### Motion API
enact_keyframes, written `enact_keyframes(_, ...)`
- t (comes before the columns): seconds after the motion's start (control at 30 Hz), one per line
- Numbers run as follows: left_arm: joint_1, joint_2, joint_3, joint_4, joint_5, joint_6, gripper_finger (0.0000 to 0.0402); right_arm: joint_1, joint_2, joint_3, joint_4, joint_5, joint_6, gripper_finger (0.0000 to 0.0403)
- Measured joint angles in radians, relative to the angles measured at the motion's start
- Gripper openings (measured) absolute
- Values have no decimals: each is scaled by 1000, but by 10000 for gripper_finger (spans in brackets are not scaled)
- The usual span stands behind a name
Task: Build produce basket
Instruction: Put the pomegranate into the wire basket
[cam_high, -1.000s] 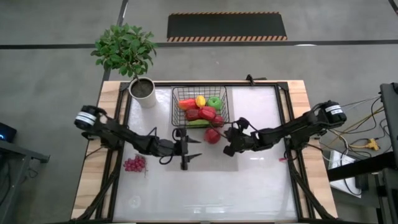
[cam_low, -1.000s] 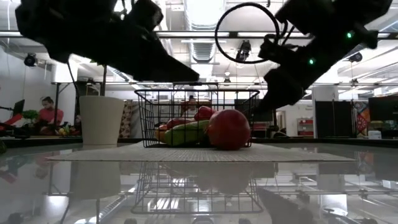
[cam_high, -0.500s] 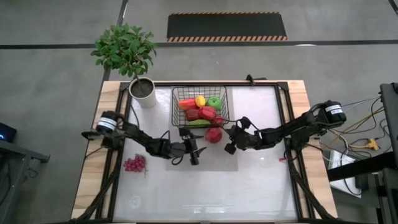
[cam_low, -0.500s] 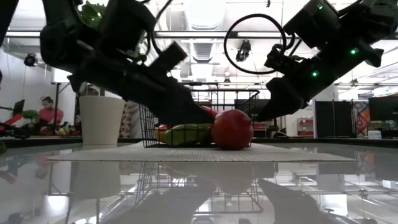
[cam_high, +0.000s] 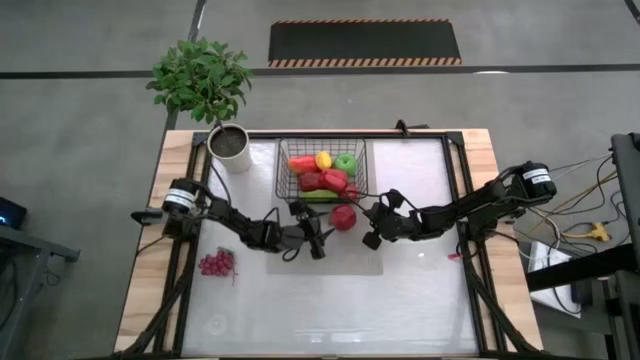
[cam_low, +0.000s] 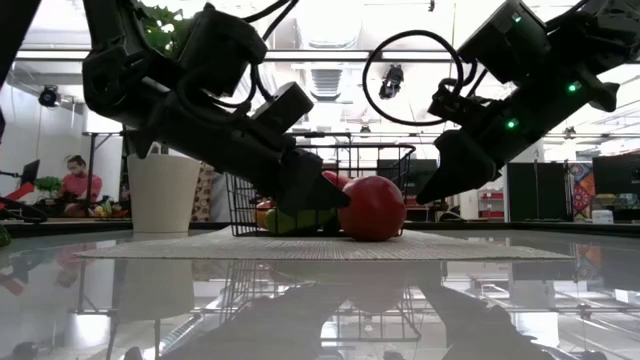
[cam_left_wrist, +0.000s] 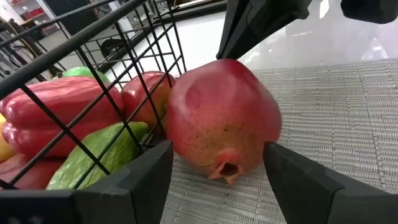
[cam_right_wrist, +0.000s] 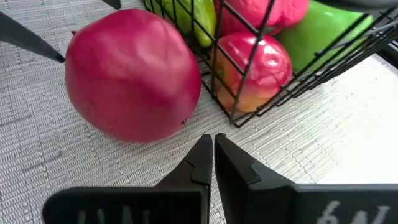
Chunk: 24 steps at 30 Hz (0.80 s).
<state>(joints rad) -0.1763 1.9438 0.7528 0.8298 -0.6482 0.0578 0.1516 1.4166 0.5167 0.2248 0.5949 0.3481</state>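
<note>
Left tool (cam_high: 318, 240) nearer red pomegranate (cam_high: 343, 217)

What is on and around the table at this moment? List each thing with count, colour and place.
basket: one, black wire mesh, at the far middle of the table on a grey mat.
produce in the basket: several pieces, red, yellow and green, heaped inside.
pomegranate: one, red, on the mat just outside the basket's near side, between both grippers.
grapes: one bunch, purple, near the table's left edge.
plant pot: one, white, with a green plant, far left corner.
person: one, in red, far off in the room.
left gripper: fingers part open, just left of the pomegranate.
right gripper: fingers shut, just right of the pomegranate.
</note>
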Motion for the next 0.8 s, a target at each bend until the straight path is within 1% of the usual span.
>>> enact_keyframes(0.27, 7, 2, 0, 1, 17, -1, 232, 0, 0, -1, 0, -27, 4, 9)
enact_keyframes(0.33, 7, 2, -1, -1, 18, -1, 227, 0, 0, -1, 0, -27, 5, 8)
enact_keyframes(0.8, 9, 2, -5, -38, 44, -27, 129, 0, 0, -1, 0, -27, 20, 8)
